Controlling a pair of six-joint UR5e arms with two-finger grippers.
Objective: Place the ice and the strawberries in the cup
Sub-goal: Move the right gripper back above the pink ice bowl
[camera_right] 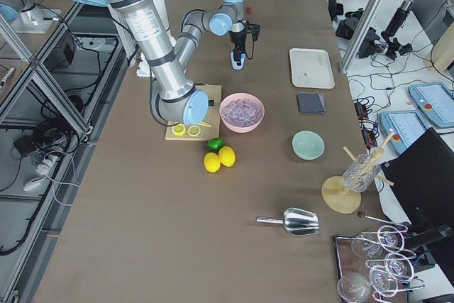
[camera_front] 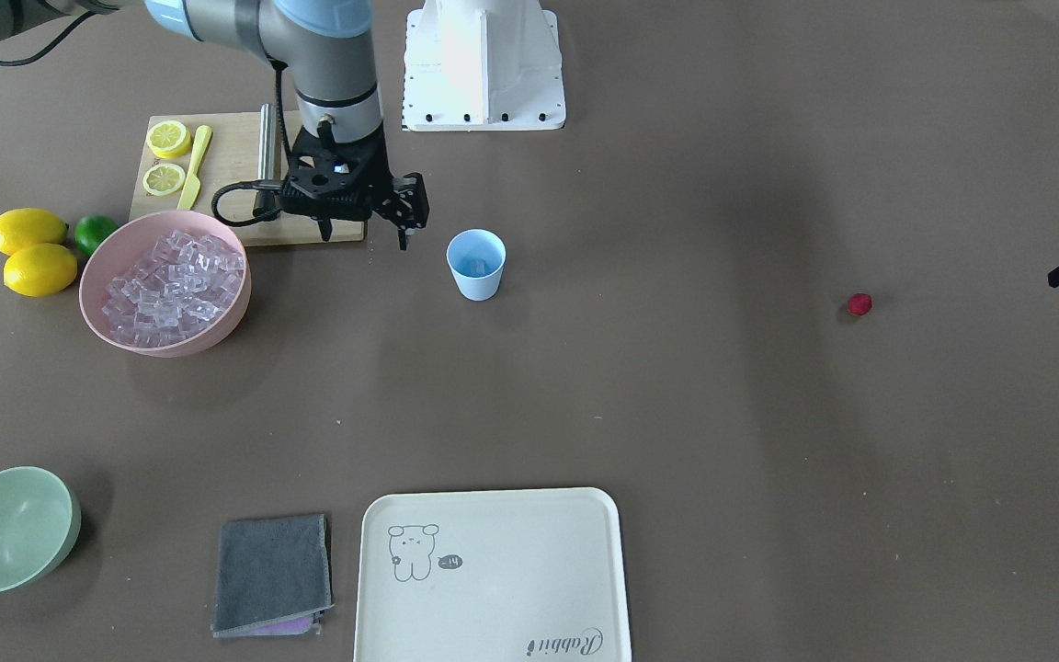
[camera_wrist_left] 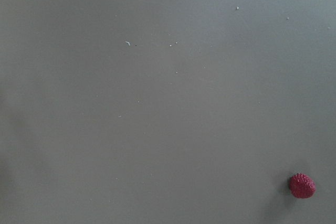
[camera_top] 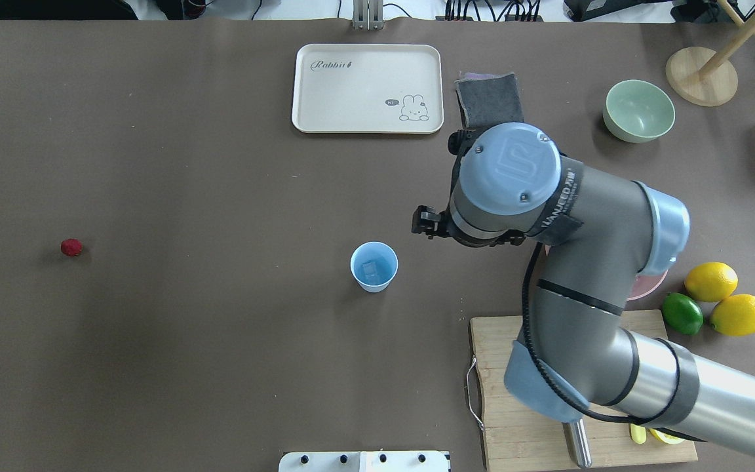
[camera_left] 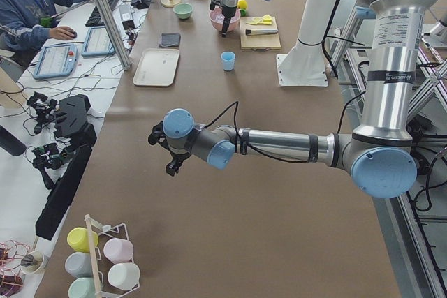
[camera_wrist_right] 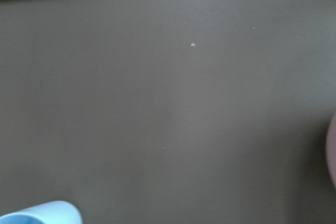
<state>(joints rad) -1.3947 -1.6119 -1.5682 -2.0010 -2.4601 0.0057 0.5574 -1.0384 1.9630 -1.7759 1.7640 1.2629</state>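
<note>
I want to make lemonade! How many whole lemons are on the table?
2. One lemon lies next to the lime; the second lemon lies right beside it, near the pink bowl. None looks hidden.

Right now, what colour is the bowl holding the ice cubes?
Pale pink; the bowl shows best in the exterior front-facing view.

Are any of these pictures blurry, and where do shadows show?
Right wrist view: soft all over, the cup smeared at the bottom edge. Left wrist view: the strawberry fairly crisp, faint shadow on its left. Front-facing view: soft shadow beside the pink bowl.
</note>
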